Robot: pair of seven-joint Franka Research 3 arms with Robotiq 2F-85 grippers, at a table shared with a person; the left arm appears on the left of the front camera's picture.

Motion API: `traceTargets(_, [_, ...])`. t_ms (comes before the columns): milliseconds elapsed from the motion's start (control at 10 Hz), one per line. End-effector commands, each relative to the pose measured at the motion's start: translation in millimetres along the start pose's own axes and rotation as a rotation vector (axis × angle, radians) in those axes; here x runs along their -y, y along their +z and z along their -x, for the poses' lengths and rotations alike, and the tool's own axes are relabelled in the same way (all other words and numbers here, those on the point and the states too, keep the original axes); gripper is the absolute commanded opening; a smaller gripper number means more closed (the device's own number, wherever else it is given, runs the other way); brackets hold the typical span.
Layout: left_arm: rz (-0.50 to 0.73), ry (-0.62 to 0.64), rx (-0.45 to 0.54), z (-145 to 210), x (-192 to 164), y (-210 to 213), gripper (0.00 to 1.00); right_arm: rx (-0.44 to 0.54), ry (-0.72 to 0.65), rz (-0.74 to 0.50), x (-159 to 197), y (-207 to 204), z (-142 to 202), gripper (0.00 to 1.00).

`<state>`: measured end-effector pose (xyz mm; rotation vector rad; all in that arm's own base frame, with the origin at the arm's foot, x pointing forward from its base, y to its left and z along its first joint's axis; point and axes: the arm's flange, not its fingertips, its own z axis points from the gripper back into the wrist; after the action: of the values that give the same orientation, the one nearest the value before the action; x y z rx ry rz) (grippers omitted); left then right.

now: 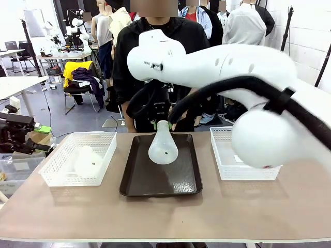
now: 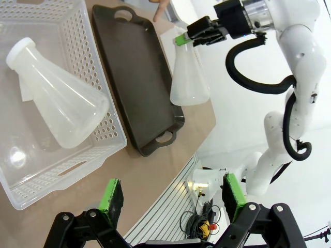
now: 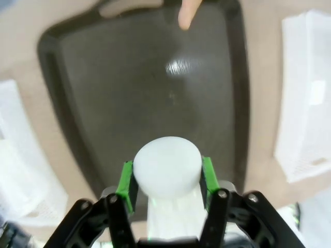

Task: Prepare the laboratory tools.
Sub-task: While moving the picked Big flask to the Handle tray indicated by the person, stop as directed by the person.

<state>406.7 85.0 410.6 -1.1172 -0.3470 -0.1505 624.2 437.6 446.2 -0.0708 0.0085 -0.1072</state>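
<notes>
Flask [image 1: 88, 161] in basket [image 1: 56, 176], left of tray [image 1: 160, 182]

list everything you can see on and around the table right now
conical flasks: 2, translucent white, one held by its neck over the tray, one lying on its side in the left basket
tray: 1, dark brown, middle of the table
mesh baskets: 2, white, one left of the tray, one right of it
table: 1, beige, under it all
person: 1, black top, far side, a finger pointing at the tray's far end
left gripper: 1, black with green pads, fingers open, by the table's left edge
right gripper: 1, same colours, fingers shut on a conical flask's neck
</notes>
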Motion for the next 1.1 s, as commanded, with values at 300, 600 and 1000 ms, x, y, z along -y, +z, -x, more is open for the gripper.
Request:
traceTargets(300, [0.003,-0.002,0.006,-0.2,0.7,2.0,1.0,-0.043,-0.021,-0.021,-43.6,2.3,-79.9,0.0])
traceTargets(600, [0.003,-0.002,0.006,-0.2,0.7,2.0,1.0,-0.016,0.024,-0.038,-48.8,-7.0,-86.9,0.0])
traceTargets(1000, [0.003,-0.002,0.006,-0.2,0.7,2.0,1.0,-0.005,0.031,-0.049,-47.9,-14.2,-91.4,0.0])
